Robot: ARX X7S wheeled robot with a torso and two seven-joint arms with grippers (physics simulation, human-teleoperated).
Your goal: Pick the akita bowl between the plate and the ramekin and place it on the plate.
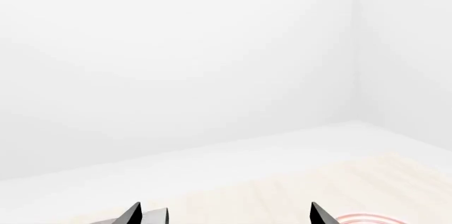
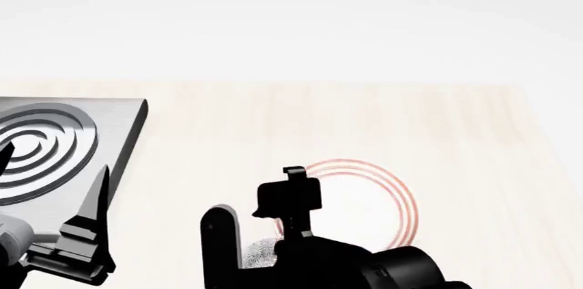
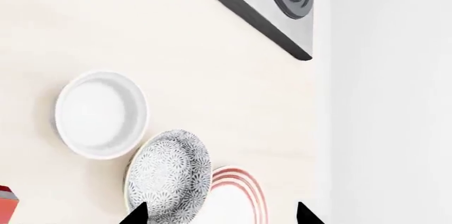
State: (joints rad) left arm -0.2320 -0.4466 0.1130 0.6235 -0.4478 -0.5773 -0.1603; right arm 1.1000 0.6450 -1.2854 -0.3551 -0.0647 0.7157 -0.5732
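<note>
- Akita bowl (image 3: 169, 176) sits on the pale wooden desk (image 3: 141, 28), squeezed between the ramekin (image 3: 101, 114) and the plate (image 3: 236, 197). In my right wrist view it touches or nearly touches both, and its rim seems to overlap the plate's red-ringed edge.
- My right hand (image 3: 219, 216) hangs over it with its two dark tips spread wide and nothing held. One tip is above the bowl's rim, the other out beyond the plate, so the bowl lies off-centre, toward the ramekin side of my opening.
- From the head view my right arm covers nearly all of the bowl, with only a speckled sliver showing beside the plate (image 2: 401, 200).
- I judge the right arm much the nearer, so this pick is its job.
- My left hand (image 1: 226, 216) is open and empty, aimed past the desk's far edge, near the grey ringed slab (image 2: 54, 145) at the desk's left side.
</note>
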